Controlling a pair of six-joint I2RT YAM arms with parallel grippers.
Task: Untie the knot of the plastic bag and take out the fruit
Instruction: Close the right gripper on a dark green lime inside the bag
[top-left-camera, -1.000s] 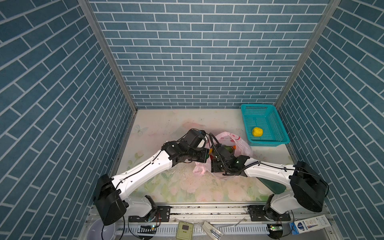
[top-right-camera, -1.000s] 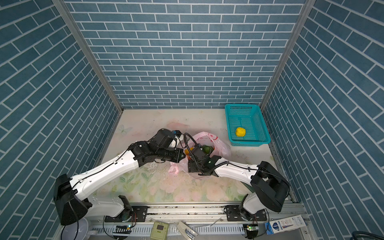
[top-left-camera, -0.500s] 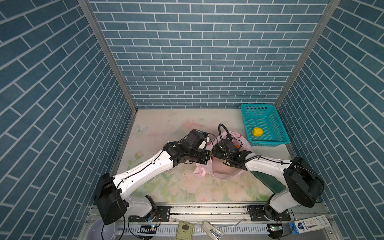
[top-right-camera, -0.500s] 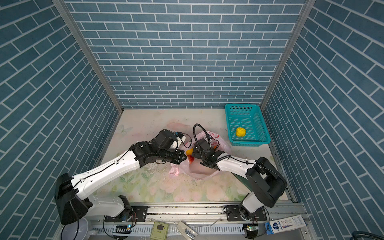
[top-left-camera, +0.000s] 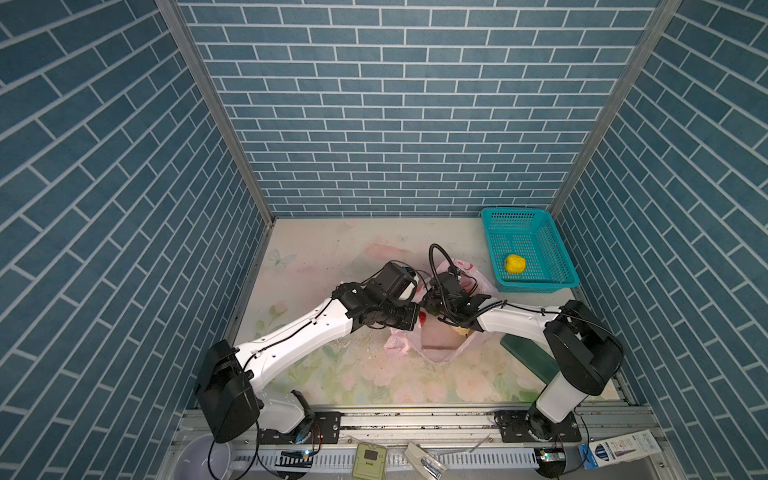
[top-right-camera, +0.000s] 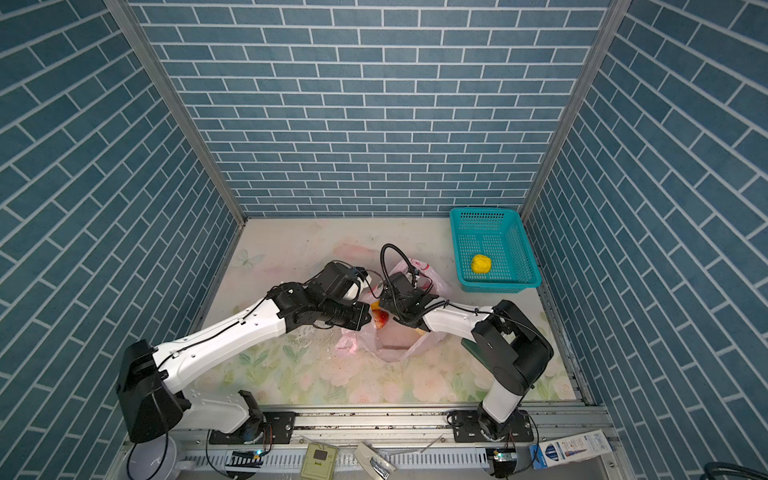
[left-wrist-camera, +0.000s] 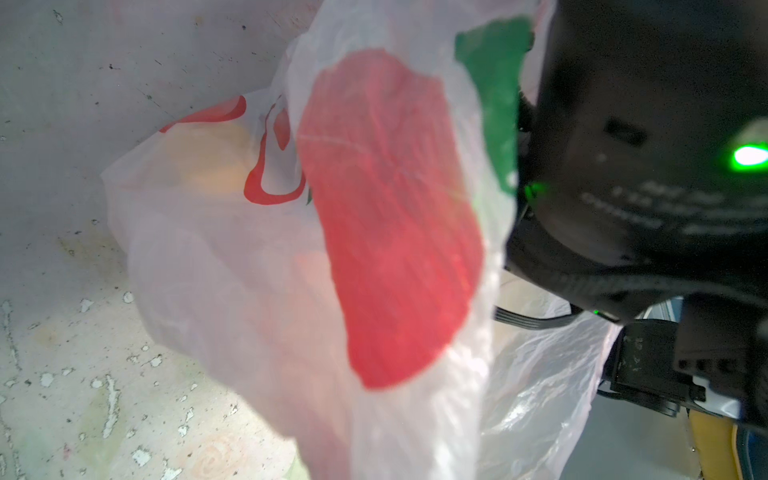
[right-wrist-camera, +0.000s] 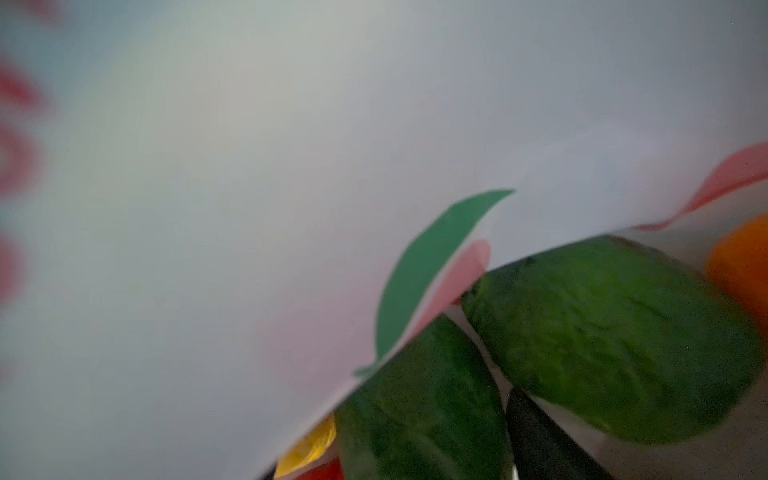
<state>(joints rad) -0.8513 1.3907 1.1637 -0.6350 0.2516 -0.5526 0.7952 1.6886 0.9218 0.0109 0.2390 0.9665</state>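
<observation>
Bag (top-left-camera: 440, 345) lies near the middle of the table (top-left-camera: 332, 249), mouth gaping and no knot showing, so lifting out fruit looks like the step in hand. On the left, the left pincer (top-left-camera: 417, 320) is clamped closed at the bag's rim, seemingly raising the film to keep the mouth wide. A red fruit (top-right-camera: 380, 319) sits just beside it. The right pincer (top-left-camera: 429, 302) reaches inside, one dark finger (right-wrist-camera: 540, 440) wedged between two green fruit (right-wrist-camera: 615, 340); whether its jaws stand apart or grip, I cannot tell. Film crowds it closely. Rightward, bare table leads to the basket (top-left-camera: 536, 286) by the wall, holding one yellow fruit (top-left-camera: 515, 264) with room to spare.
</observation>
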